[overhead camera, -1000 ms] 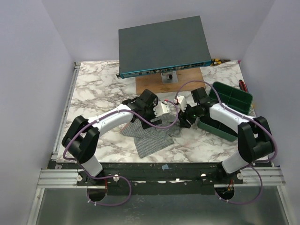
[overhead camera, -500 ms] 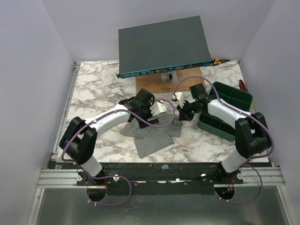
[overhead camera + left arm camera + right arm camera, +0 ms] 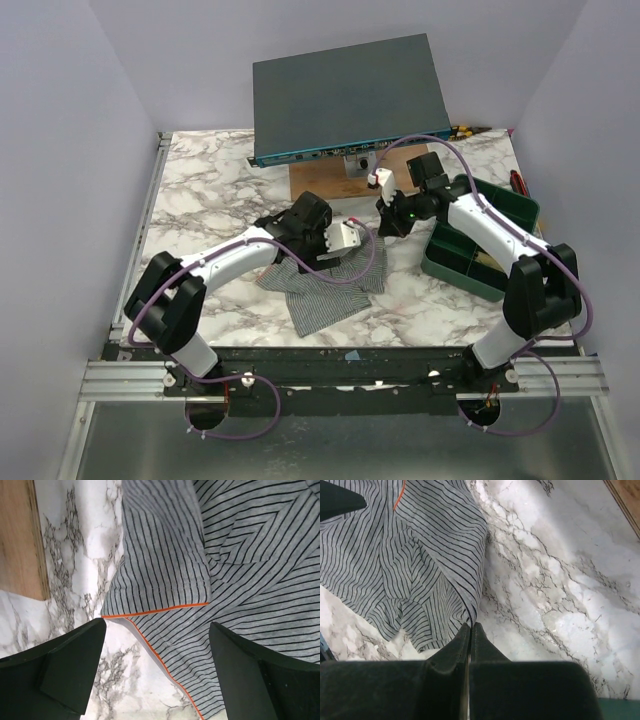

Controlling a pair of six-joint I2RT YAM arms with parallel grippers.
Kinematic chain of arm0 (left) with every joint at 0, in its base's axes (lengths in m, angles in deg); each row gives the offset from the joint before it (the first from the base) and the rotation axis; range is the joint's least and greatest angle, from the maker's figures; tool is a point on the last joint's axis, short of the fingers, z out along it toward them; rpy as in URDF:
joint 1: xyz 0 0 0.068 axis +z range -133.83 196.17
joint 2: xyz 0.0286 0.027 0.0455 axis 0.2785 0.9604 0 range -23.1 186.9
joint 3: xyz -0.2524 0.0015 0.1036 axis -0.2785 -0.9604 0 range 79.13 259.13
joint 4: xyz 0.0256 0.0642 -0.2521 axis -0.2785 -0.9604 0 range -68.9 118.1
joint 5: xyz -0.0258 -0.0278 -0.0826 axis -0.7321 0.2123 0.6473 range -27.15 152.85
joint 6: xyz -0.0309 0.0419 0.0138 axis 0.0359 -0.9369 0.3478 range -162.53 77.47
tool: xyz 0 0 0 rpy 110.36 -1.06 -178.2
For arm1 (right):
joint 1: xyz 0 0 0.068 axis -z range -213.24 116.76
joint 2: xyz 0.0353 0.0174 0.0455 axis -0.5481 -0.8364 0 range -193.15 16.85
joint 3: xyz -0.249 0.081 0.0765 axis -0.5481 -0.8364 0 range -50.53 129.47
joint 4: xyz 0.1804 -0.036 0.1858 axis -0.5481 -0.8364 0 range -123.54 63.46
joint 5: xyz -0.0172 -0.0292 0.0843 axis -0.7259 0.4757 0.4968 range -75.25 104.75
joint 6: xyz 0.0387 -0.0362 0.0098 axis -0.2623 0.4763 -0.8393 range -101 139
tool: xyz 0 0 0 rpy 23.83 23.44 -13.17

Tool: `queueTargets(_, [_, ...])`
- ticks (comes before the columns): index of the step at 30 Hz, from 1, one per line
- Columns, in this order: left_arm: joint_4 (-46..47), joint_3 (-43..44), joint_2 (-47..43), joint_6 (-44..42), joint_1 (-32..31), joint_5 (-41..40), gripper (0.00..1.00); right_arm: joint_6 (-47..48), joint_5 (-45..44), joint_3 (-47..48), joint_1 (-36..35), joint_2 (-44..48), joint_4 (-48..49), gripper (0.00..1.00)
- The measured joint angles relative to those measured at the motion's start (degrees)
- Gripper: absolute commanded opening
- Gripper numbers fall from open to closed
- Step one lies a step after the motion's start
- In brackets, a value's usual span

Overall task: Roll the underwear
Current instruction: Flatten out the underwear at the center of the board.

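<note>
The grey striped underwear [image 3: 325,290] with orange trim lies spread and rumpled on the marble table [image 3: 210,190], in front of the left arm. My left gripper [image 3: 345,238] hovers over its far edge, open. In the left wrist view the orange-trimmed hem [image 3: 155,611] runs between the wide-apart fingers of the left gripper [image 3: 157,665]. My right gripper [image 3: 392,222] is off to the right of the cloth and lifted, shut on the cloth's edge. The right wrist view shows the pressed-together tips of the right gripper [image 3: 471,626] holding the underwear's [image 3: 410,555] edge.
A grey flat box [image 3: 350,95] rests on a wooden stand [image 3: 355,180] at the back, and the wood's edge [image 3: 17,535] shows in the left wrist view. A green compartment bin [image 3: 480,235] sits at the right, under the right arm.
The right gripper shut and drew back and up, with the underwear's edge, toward the back of the table. The left gripper shifted slightly right over the cloth, still open.
</note>
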Motion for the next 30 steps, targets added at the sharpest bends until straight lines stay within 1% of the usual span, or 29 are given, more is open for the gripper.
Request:
queueTargets(6, [-0.1, 0.0, 1.9, -5.5, -1.9, 0.7, 0.83, -2.0, -0.8, 0.5, 0.0, -0.8, -0.8, 0.01])
queueTargets(13, [-2.8, 2.4, 7.0, -8.5, -2.2, 1.8, 0.77, -2.6, -2.0, 0.8, 0.0, -2.9, -1.3, 0.01])
queueTargets(22, [-4.2, 4.8, 10.3, -10.1, -2.2, 1.9, 0.61, -2.8, -2.4, 1.6, 0.0, -3.5, -1.5, 0.01])
queueTargets(24, [-4.5, 5.6, 10.9, -10.3, -2.2, 1.9, 0.61, -2.8, -2.5, 1.6, 0.0, -3.5, -1.5, 0.01])
queueTargets(28, [-4.7, 6.2, 11.3, -10.4, -2.2, 2.1, 0.68, -2.8, -2.6, 1.6, 0.0, -3.5, -1.5, 0.01])
queueTargets(30, [-4.8, 6.2, 11.4, -10.5, -2.2, 2.0, 0.69, -2.8, -2.6, 1.6, 0.0, -3.5, -1.5, 0.01])
